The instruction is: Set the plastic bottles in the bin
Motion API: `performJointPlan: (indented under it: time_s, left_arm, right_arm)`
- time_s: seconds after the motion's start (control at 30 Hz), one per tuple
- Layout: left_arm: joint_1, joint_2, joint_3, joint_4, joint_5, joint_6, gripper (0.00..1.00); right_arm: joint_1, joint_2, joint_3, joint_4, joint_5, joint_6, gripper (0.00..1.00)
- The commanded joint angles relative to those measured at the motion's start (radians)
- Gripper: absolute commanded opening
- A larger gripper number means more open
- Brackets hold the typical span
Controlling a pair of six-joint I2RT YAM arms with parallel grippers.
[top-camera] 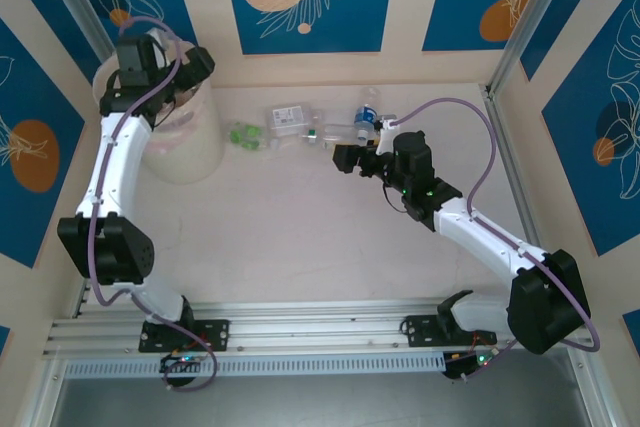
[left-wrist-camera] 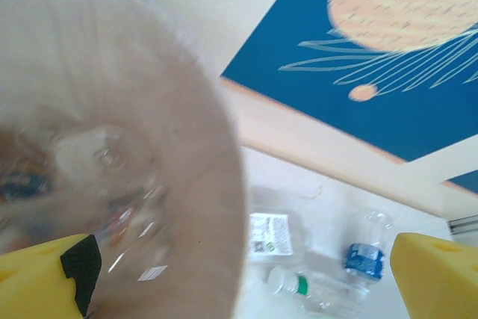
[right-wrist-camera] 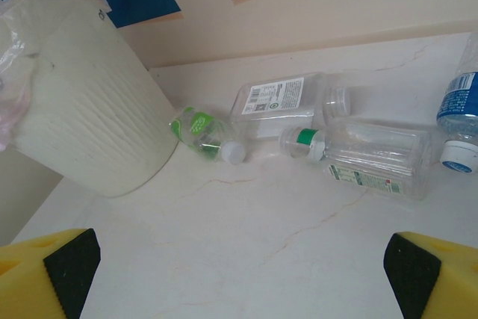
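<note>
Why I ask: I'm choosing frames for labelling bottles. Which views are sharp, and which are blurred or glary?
Left wrist: the bin is close to the lens, a blurred mass with glints on its bag; the blue-label bottle beyond is soft. Right wrist: sharp, evenly lit, the green-collared bottle crisp. Top external: even light, but the bottles are tiny.

Soft, even light is falling across the pale tabletop (top-camera: 300, 227), leaving only faint shadows beside the arms in the overhead view. In the left wrist view the bin (left-wrist-camera: 119, 155) is smearing into a close, out-of-focus blur. The right wrist view is rendering the plastic bottles (right-wrist-camera: 377, 156) crisply, with small highlights glinting on them.
</note>
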Motion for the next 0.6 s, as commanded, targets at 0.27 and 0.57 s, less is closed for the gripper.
performJointPlan:
  time_s: [0.27, 0.57]
  left_arm:
    - [-0.043, -0.107, -0.091, 0.081, 0.057, 0.107, 1.00]
    - [-0.323, -0.198, -0.296, 0.269, -0.156, 0.222, 1.00]
  right_arm:
    - [-0.016, 0.018, 0.036, -0.012, 0.048, 0.039, 1.00]
    - [-0.056, 0.006, 0.017, -0.031, 0.094, 0.151, 0.99]
